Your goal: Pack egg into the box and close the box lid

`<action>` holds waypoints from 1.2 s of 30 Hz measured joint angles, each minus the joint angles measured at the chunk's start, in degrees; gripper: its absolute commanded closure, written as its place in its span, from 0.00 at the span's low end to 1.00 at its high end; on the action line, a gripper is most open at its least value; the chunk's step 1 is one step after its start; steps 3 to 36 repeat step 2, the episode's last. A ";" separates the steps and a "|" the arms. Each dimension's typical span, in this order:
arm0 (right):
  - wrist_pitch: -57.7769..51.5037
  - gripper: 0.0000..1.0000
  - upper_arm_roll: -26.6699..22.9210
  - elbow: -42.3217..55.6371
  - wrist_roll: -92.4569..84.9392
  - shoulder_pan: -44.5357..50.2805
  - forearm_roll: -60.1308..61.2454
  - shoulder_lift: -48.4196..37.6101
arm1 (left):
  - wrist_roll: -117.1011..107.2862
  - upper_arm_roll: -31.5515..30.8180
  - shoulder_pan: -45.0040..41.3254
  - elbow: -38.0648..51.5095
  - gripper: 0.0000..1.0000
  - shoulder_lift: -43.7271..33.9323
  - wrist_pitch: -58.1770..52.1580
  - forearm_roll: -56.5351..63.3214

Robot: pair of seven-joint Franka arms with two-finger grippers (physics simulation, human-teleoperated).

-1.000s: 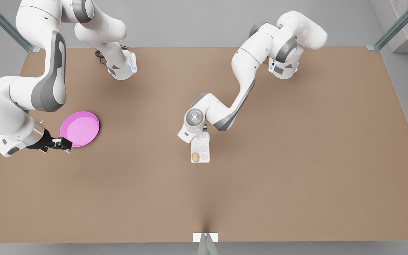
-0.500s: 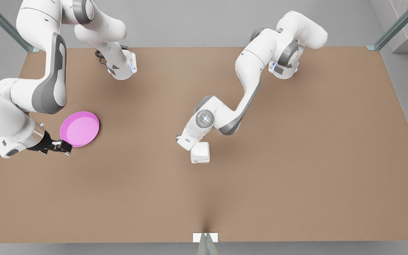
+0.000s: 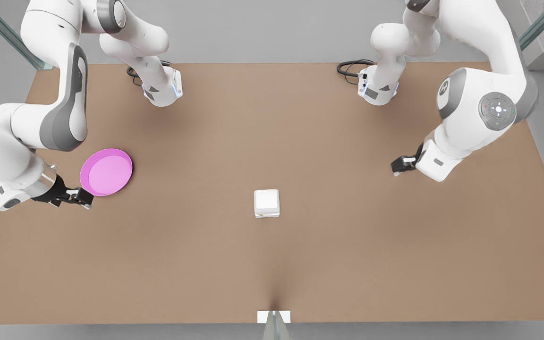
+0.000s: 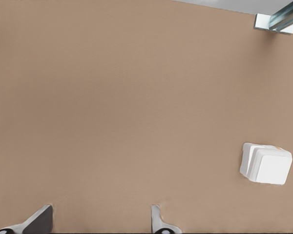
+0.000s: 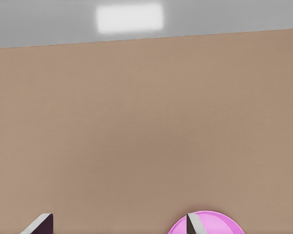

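The white box (image 3: 267, 214) sits mid-table with the box lid (image 3: 267, 200) folded flat over its cups. The egg is hidden under the lid. In the left wrist view the box (image 4: 247, 165) lies off to one side with its lid (image 4: 269, 167) down. My left gripper (image 3: 397, 166) hovers at the front view's right, far from the box, open with nothing between its fingers (image 4: 98, 225). My right gripper (image 3: 81, 197) waits at the front view's left beside the pink dish, open and holding nothing (image 5: 116, 225).
A round pink dish (image 3: 106, 171) lies at the front view's left, its rim (image 5: 207, 224) next to a right fingertip. A white plate with a metal post (image 3: 274, 317) stands at the table's near edge. Both arm bases are mounted at the far edge.
The left arm folded the lid down over the egg, then lifted and swung away to the front view's right. The right gripper barely shifted beside the pink dish.
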 measured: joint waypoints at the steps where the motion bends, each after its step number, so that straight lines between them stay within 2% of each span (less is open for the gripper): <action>1: 0.01 0.00 -0.03 0.05 0.04 -0.02 -0.01 0.05 | 0.70 -0.52 0.28 -0.96 0.00 -0.90 -0.46 1.29; 36: 0.02 0.00 -0.04 0.07 0.07 -0.01 -0.01 0.08 | 1.36 -0.80 0.37 -1.46 0.00 -1.27 -0.84 2.26</action>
